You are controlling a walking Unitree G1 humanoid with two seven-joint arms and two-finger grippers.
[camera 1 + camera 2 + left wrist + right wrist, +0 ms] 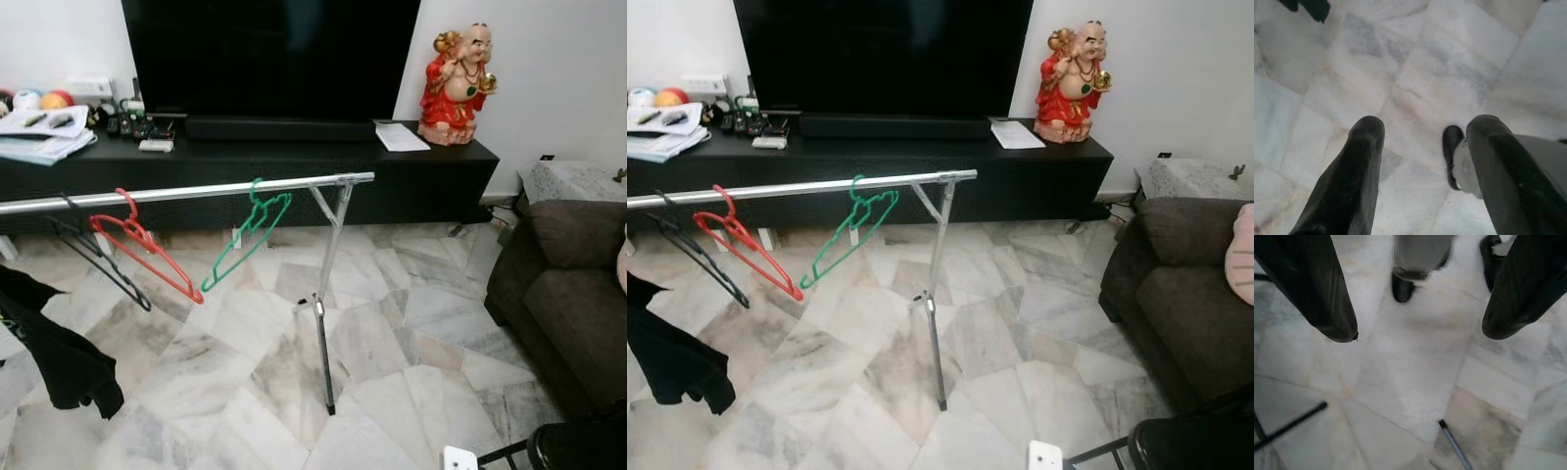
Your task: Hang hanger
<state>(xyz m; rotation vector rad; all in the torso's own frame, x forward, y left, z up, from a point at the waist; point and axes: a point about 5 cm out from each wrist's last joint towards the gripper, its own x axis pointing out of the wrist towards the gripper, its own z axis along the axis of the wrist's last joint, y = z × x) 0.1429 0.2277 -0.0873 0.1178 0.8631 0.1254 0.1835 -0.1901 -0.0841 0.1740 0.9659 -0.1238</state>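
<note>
A silver clothes rail runs from the left edge to a folding leg mid-room. Three hangers hang on it: a green hanger nearest the leg, a red hanger further left, and a black hanger beside that. A black garment droops at the far left. My left gripper is open over the marble floor, nothing between its fingers. My right gripper is open too and points down at the floor, holding nothing.
A black TV console with a large TV lines the far wall, and a red statue stands on its right end. A dark sofa fills the right side. A black frame sits at the bottom right. Marble floor lies open between rack and sofa.
</note>
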